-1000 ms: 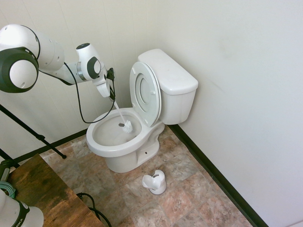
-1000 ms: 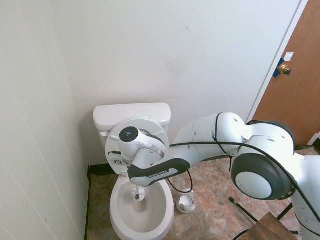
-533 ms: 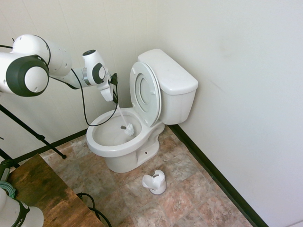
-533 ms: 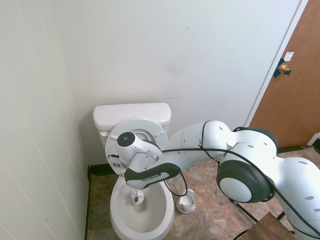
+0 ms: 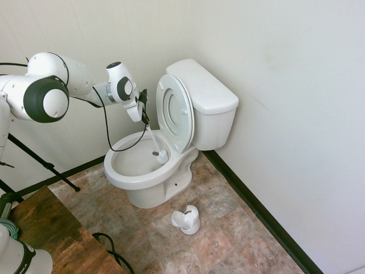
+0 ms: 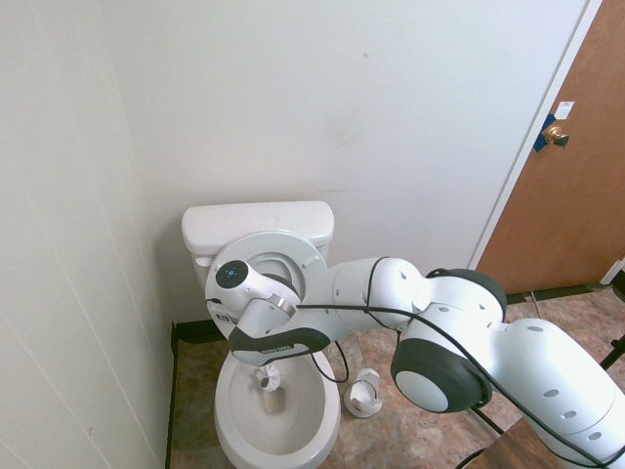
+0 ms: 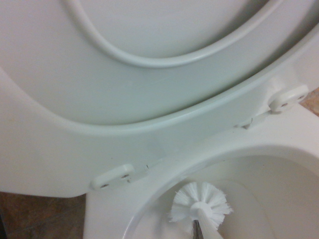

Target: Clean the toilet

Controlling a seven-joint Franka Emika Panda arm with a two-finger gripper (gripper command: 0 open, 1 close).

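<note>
The white toilet (image 5: 210, 101) stands in the corner with its ring seat (image 5: 175, 112) raised against the tank. My gripper (image 5: 144, 117) hangs over the bowl's rear part, just in front of the raised seat, shut on the thin white handle of a toilet brush (image 5: 161, 153). The bristle head rests inside the bowl near its back wall. In the second exterior view the toilet (image 6: 256, 226) is partly covered by my arm, which hides the fingers; only the brush head (image 6: 270, 381) shows in the bowl. The wrist view shows the brush head (image 7: 200, 206) below the raised seat (image 7: 149, 99).
A small white brush holder (image 5: 187, 220) stands on the tiled floor in front of the toilet, also seen as the brush holder (image 6: 364, 396) in the second exterior view. Walls close in behind and beside the toilet. A wooden tabletop (image 5: 51, 234) is at lower left, a brown door (image 6: 571, 166) at right.
My gripper has moved with the brush toward the raised seat and tank. The brush head has shifted from the bowl's middle to its rear.
</note>
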